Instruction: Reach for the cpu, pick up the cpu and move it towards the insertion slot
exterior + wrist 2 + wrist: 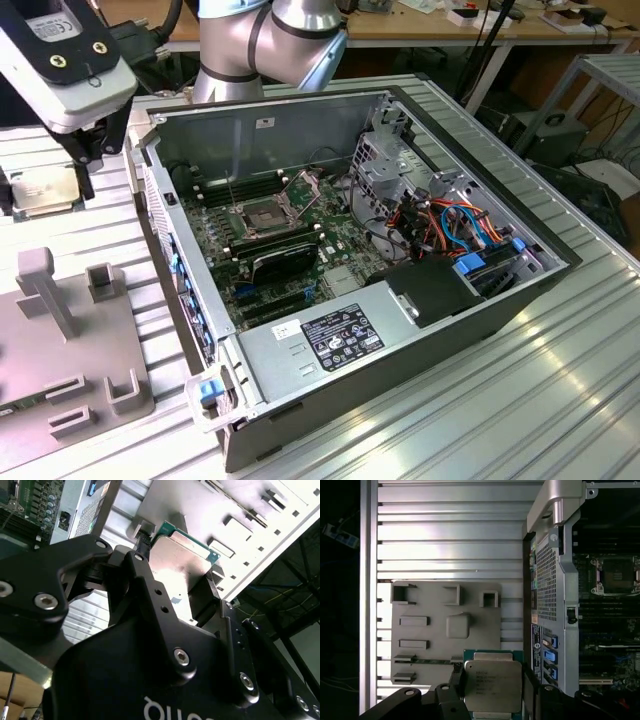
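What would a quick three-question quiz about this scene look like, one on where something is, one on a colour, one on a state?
1. Where is the chip?
A. seated in the socket
B. between the gripper's fingers, outside the computer case
C. lying on the grey holder plate

2. What colour are the cable connectors near the drives?
A. blue
B. yellow
C. white

3. How is the socket?
A. covered by a cooler
B. holding a chip
C. open, bracket raised

Answers:
1 B: the gripper clasps the chip beside the computer case.
2 A: blue connectors.
3 C: the socket lies bare, bracket tilted up.
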You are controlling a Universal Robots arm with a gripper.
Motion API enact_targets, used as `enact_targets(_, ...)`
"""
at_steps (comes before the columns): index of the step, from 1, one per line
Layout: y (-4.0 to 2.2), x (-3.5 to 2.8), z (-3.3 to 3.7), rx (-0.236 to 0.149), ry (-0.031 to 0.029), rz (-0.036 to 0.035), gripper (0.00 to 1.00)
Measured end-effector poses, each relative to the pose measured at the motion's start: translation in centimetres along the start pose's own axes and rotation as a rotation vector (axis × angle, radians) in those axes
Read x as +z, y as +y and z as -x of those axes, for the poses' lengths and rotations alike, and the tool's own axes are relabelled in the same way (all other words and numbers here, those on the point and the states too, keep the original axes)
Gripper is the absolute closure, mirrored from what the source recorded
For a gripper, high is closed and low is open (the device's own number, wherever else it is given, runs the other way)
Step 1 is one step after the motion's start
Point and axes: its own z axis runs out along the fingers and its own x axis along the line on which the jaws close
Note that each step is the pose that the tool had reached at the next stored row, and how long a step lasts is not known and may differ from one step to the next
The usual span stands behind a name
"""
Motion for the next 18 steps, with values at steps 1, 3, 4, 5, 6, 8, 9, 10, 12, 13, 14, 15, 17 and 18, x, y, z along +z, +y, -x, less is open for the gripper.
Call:
enact_targets(1,0.00,0.01,0.15,0.000,0.0000,0.0001,0.45)
enact_targets(3,0.00,0.02,0.53,0.000,0.0000,0.0000,0.45)
enact_targets(4,0.00,0.03,0.69,0.000,0.0000,0.0001,0.45)
enact_targets(5,0.00,0.04,0.95,0.000,0.0000,0.0001,0.45)
enact_targets(6,0.00,0.05,1.14,0.000,-0.0001,0.0001,0.45)
enact_targets(8,0.00,0.06,1.51,0.000,0.0000,0.0001,0.45)
enact_targets(9,0.00,0.06,1.66,0.000,0.0000,0.0001,0.45)
enact_targets(10,0.00,0.07,1.80,0.000,-0.0001,0.0001,0.45)
enact_targets(12,0.00,0.07,2.13,0.000,0.0000,0.0001,0.45)
enact_targets(13,0.00,0.08,2.28,0.000,0.0000,0.0001,0.45)
enact_targets(14,0.00,0.08,2.42,0.000,0.0000,0.0000,0.45)
enact_targets(15,0.00,0.08,2.57,0.000,0.0000,0.0000,0.45)
enact_targets(17,0.00,0.09,3.02,0.000,-0.0001,0.0000,0.45)
enact_targets(18,0.00,0.11,3.28,0.000,-0.0001,0.0001,0.45)
